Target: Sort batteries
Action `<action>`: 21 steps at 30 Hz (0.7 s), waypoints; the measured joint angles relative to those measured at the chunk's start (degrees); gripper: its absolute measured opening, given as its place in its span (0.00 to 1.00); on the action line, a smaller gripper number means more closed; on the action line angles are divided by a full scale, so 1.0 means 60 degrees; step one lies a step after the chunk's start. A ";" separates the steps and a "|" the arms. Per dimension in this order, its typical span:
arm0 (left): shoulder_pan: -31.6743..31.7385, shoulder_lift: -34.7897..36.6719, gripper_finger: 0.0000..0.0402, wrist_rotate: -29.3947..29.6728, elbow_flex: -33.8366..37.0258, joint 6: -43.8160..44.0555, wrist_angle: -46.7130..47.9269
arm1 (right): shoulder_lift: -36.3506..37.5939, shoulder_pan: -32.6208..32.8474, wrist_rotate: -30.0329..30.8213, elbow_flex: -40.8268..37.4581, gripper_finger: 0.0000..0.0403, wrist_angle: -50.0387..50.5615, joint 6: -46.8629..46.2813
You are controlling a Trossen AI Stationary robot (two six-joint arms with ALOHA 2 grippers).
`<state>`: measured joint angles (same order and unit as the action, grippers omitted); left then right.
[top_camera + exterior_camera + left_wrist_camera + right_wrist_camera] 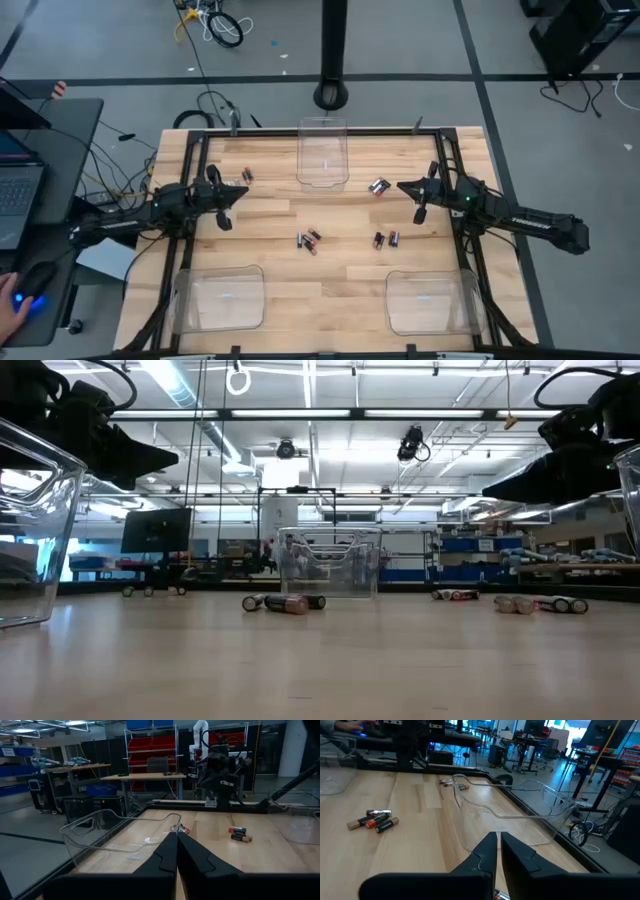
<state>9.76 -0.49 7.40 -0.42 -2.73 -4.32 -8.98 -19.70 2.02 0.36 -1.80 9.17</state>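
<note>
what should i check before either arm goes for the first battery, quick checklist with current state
1. Left gripper empty, jaws shut: ok, must open first.
2. Right gripper empty, jaws shut: ok, same.
3. Batteries reachable on open table: ok; centre cluster, a pair, some by the far bin, some far left.
4. Three clear bins in place: ok; far bin, near left, near right.
5. Bins empty: appears ok.
6. Battery sizes readable: cannot tell.
</note>
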 joint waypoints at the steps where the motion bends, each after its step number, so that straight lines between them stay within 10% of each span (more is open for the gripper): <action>1: -0.0001 0.0000 0.04 0.0000 0.0002 -0.0002 -0.0001 | -0.0002 0.0000 0.0000 0.0000 0.09 0.0000 0.0000; 21: -0.0001 0.0000 0.04 0.0000 0.0001 0.0000 -0.0001 | 0.0001 0.0000 0.0000 0.0000 0.08 0.0000 0.0000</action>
<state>9.75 -0.49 7.40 -0.42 -2.73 -4.33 -8.97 -19.70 2.02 0.36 -1.80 9.17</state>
